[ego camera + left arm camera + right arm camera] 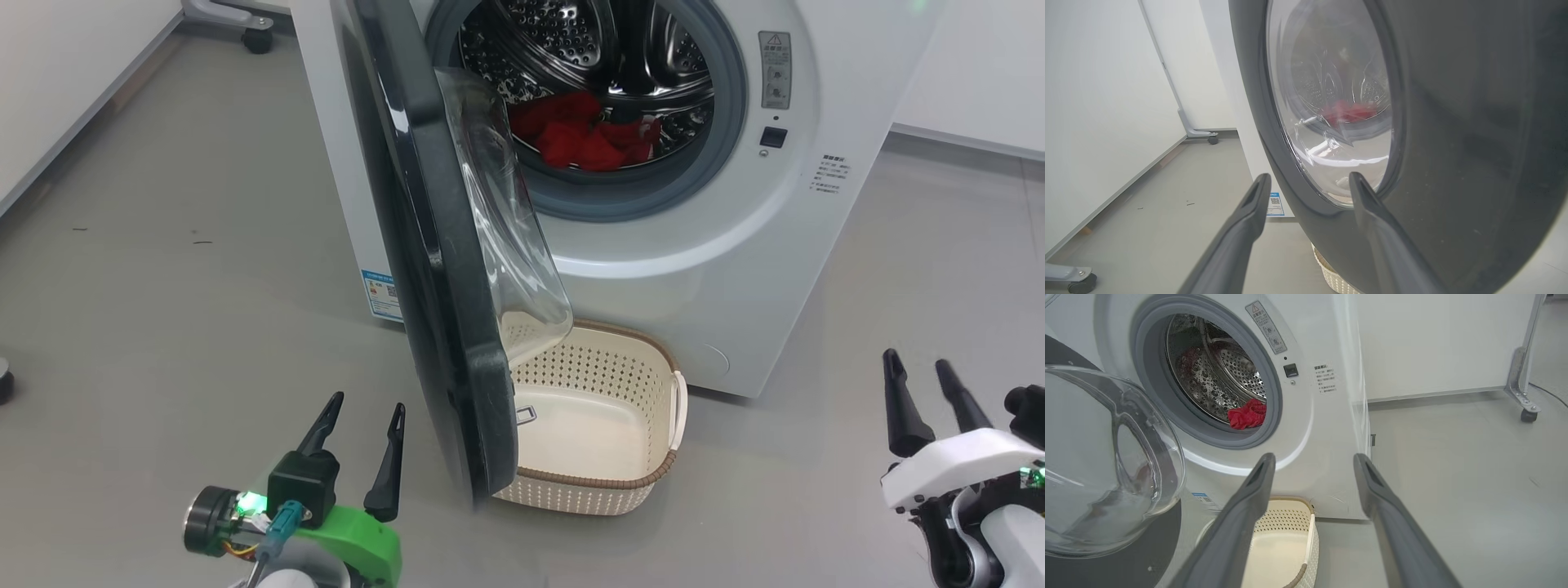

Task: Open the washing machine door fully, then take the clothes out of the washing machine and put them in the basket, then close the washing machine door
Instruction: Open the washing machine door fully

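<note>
The large round black-rimmed glass door (424, 245) is standing half-open just right of the left pincer (366, 404), which is gaping empty, probably ready to push it wider. Bright red fabric clothes (584, 135) are lying inside the big white box-shaped washer (694, 278), ahead-left of the spread, empty right pincer (915, 359). The cream perforated plastic basket (645, 482) is sitting between both pincers, placed to catch them.
</note>
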`<state>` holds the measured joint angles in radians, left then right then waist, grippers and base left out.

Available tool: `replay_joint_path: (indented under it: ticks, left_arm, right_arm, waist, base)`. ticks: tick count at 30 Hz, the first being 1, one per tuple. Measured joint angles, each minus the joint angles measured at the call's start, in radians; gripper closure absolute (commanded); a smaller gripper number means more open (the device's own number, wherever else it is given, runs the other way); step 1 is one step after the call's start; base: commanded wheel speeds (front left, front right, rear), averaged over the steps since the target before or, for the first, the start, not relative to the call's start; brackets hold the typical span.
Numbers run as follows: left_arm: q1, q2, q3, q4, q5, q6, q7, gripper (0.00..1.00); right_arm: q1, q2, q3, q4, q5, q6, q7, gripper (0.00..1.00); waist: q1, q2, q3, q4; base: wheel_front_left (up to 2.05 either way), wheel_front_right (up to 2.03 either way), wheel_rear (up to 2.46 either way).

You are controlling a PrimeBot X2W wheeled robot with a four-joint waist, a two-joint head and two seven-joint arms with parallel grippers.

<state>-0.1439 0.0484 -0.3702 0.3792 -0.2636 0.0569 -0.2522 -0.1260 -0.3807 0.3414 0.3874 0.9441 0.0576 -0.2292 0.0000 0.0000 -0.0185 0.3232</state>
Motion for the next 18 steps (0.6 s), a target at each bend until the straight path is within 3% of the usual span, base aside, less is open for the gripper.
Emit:
replay_joint_path:
  ticks: [4,8,12,18]
  left_arm:
    - [0.001,0.003,0.009,0.000,0.000,0.001,0.000,0.00]
    - [0.003,0.006,0.011,0.001,0.000,0.001,0.000,0.00]
    - [0.005,0.006,0.010,0.002,0.000,0.001,0.000,0.00]
    - [0.006,0.006,0.015,0.002,0.000,0.001,0.000,0.00]
  right_arm:
    - [0.000,-0.039,0.037,-0.015,-0.155,-0.056,-0.084,0.00]
    - [-0.004,-0.083,0.065,-0.044,-0.296,-0.110,-0.053,0.00]
    - [-0.003,-0.091,0.065,-0.073,-0.366,-0.162,-0.039,0.00]
    - [0.028,-0.024,-0.015,-0.155,-0.401,-0.175,-0.031,0.00]
  waist:
    - [0.0000,0.0000,-0.007,-0.007]
    - [0.0000,0.0000,-0.012,-0.016]
    - [0.0000,0.0000,-0.016,-0.019]
    - [0.0000,0.0000,-0.017,-0.025]
  base:
    - [0.00,0.00,0.00]
    - [0.00,0.00,0.00]
    - [0.00,0.00,0.00]
    - [0.00,0.00,0.00]
